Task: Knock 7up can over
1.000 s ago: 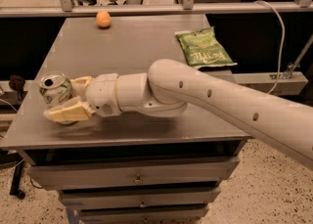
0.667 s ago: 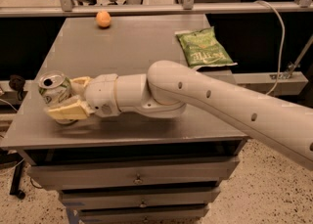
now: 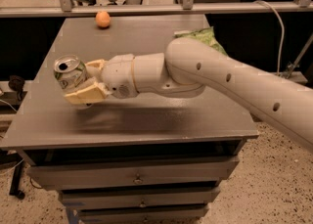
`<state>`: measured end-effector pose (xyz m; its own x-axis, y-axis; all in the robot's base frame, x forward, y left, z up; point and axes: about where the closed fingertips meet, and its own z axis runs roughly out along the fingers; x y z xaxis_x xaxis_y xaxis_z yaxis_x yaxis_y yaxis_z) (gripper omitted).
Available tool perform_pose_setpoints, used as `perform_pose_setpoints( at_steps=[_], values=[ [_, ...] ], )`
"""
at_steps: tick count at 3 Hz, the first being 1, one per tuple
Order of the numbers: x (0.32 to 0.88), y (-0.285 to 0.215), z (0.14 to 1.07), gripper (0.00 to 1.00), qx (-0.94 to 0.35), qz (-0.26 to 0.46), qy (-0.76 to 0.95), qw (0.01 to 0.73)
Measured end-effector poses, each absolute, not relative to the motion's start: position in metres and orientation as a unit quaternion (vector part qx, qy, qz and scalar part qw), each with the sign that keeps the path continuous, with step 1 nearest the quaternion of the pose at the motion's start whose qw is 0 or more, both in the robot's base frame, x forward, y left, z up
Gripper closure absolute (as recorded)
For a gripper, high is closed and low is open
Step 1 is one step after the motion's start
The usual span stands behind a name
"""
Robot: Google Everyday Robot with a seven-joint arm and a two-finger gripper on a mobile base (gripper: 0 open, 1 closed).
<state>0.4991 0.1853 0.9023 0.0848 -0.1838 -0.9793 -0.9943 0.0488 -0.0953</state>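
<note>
Fingers (image 3: 84,94) first: the two cream pads of the gripper (image 3: 78,81) sit at the left of the frame, spread only as far as the 7up can (image 3: 68,71) forces them. One lies along the can's near, lower side and the other (image 3: 95,64) presses in behind it. As far as I can judge they are clamped on it rather than just resting alongside.

The can is caught near the fingertips, at the left middle of the frame above the left part of the table (image 3: 146,125). It is still upright. Its long axis is about vertical, with the silver top and pull-tab opening facing up and the bottom end down. A dark shadow lies on the table under the near finger, and I cannot make out the can's base touching the top, so it may be raised a little.

That is the relation the next move hangs on: the can runs outward past the fingertips to the left, still about vertical, and a roll of the wrist or a letting-go would likely lay it on its side.

Behind the gripper the thick white arm (image 3: 230,78) stretches off to the lower right. Beyond it a green chip bag (image 3: 208,36) peeks over the arm's elbow, well apart from the can. Farthest back, an orange (image 3: 102,19) sits near the table's rear edge, upper left of centre.
</note>
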Motion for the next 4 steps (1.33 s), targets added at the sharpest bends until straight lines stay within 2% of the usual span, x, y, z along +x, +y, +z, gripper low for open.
perform_pose_setpoints(
  at_steps=[1, 2, 4],
  values=[
    [0.513, 0.163, 0.928, 1.0, -0.588, 0.376, 0.538, 0.473],
    [0.53, 0.142, 0.943, 1.0, -0.639, 0.326, 0.552, 0.425],
    [0.564, 0.107, 0.923, 1.0, -0.735, 0.195, 0.581, 0.289]
  ],
)
